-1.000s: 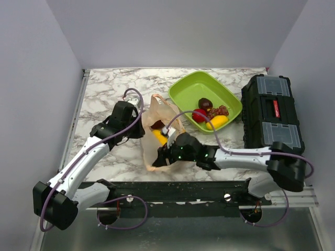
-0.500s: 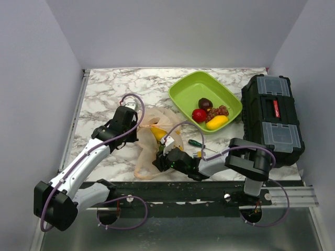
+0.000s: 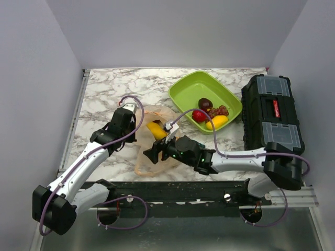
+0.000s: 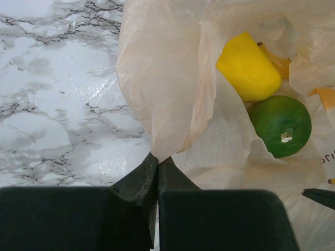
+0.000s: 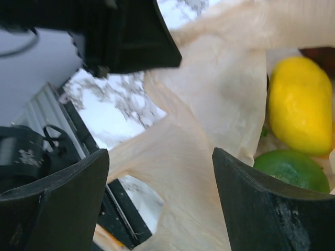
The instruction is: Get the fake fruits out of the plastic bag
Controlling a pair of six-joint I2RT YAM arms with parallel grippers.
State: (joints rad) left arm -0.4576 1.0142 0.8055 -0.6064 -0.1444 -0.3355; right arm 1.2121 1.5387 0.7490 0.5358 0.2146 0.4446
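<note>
The main risk, as I judge it, is the right gripper (image 5: pixel 157 157) closing on loose film instead of fruit. Folds of the bag (image 4: pixel 157 78) lie directly between its fingers, while the yellow fruit (image 5: pixel 299 104) and the lime (image 5: pixel 293 170) sit past them. A grab there would drag the bag and could pull it out of the left gripper's (image 4: pixel 157 166) thin pinch, letting the mouth collapse over the pieces. The round lime could also roll deeper if nudged.

The left gripper is clamped on a fold of the bag's edge, holding the film raised on the bag's left side. The right gripper has its fingers wide apart with nothing held, at the near end of the bag.

More than 2 pieces show inside, the lime just beside the yellow fruit. In the right wrist view both lie beyond the fingertips and off to the right, near but not between them. The bag lies on the worktop (image 3: pixel 102 94), left of the tray (image 3: pixel 183 90).
</note>
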